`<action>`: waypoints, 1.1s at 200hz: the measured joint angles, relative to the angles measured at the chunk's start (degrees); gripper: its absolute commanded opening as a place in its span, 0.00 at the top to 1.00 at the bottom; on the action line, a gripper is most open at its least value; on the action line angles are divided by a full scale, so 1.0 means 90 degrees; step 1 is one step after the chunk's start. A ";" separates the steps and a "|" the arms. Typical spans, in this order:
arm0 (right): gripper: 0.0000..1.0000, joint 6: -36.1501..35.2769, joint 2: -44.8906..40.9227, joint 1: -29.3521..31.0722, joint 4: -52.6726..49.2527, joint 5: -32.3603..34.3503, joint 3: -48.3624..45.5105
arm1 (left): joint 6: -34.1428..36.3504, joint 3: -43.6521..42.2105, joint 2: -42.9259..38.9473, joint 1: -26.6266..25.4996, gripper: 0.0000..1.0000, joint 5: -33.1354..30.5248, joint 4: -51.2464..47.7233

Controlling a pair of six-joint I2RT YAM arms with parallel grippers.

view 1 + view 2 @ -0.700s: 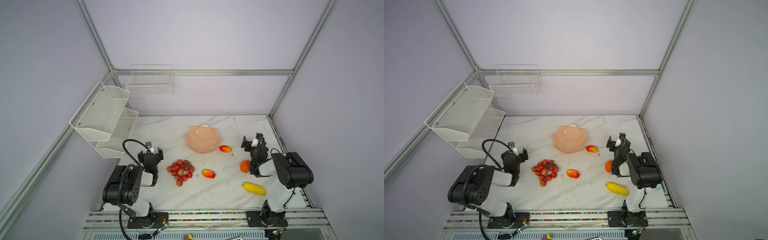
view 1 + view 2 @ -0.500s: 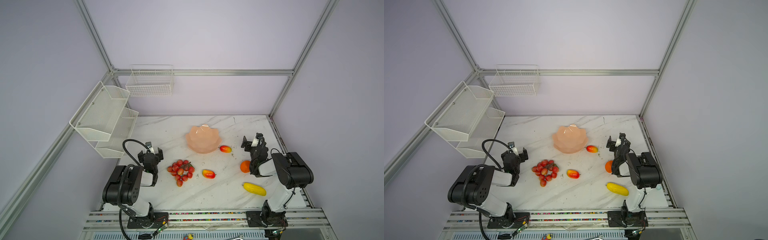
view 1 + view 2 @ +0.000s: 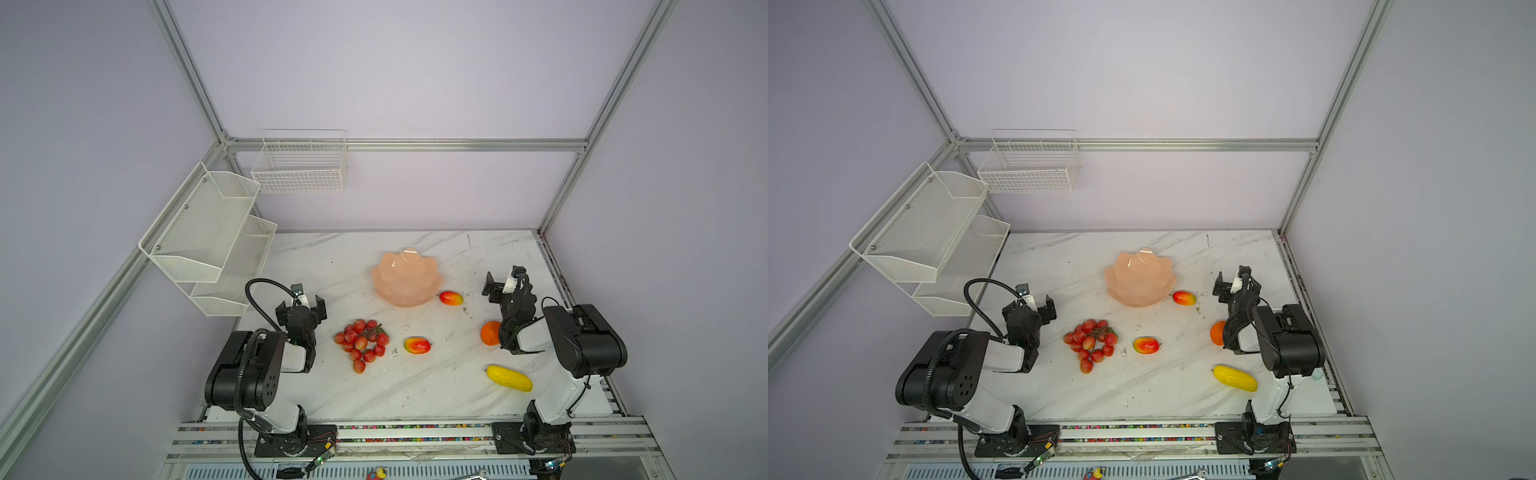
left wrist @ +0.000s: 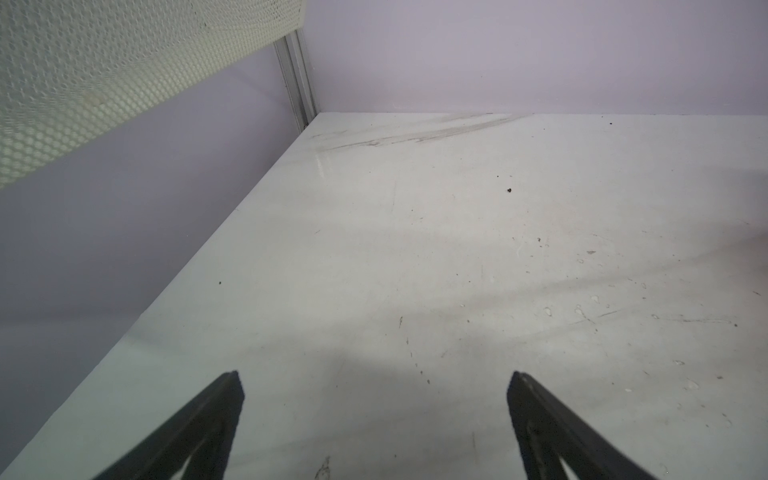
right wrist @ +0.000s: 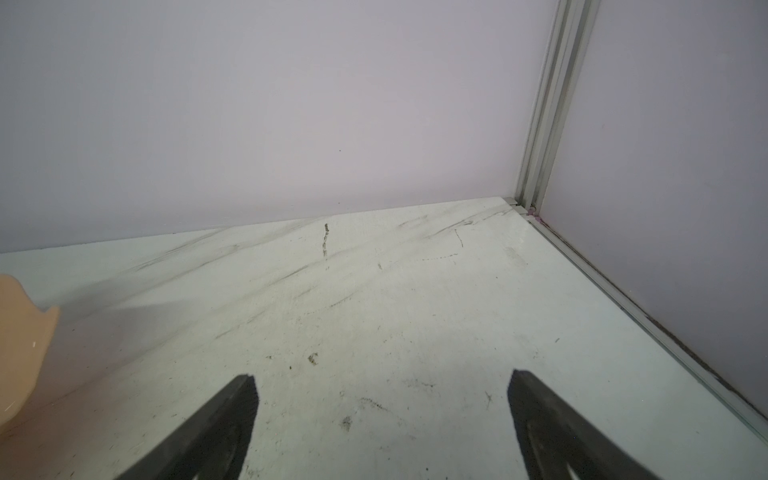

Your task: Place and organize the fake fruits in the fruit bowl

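Now; left gripper (image 3: 300, 305) agape; right gripper (image 3: 503, 280) agape; fruit bowl (image 3: 405, 291) between them

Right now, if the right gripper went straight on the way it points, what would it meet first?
Nothing close: ahead of the open right gripper lies only bare table, then the back wall. The fruit bowl sits off to the side. Depth is unclear.

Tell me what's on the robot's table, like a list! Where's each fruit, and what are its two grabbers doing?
fruit bowl: peach-pink, empty, toward the back of the table
grape bunch: on the table, near the left arm
mango by the bowl: to the bowl's right
middle mango: right of the grapes
orange: against the right arm
yellow fruit: front right
left gripper: jaws open, empty
right gripper: jaws open, empty
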 measured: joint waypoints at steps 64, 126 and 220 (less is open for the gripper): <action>0.03 0.0049 -0.0500 0.0000 -0.0061 0.0245 -0.0355 | -0.0063 0.0000 -0.0187 0.0002 0.00 -0.0056 -0.0153; 0.03 0.0896 -0.5078 0.0420 -0.2735 0.0372 -0.0083 | 0.0163 0.0058 -0.3089 -0.0648 0.00 -0.0464 -0.1889; 0.03 0.0901 -0.4269 0.2589 -0.4835 -0.3648 0.0175 | -0.1205 0.1734 -0.4867 -0.3866 0.26 0.0804 -0.7312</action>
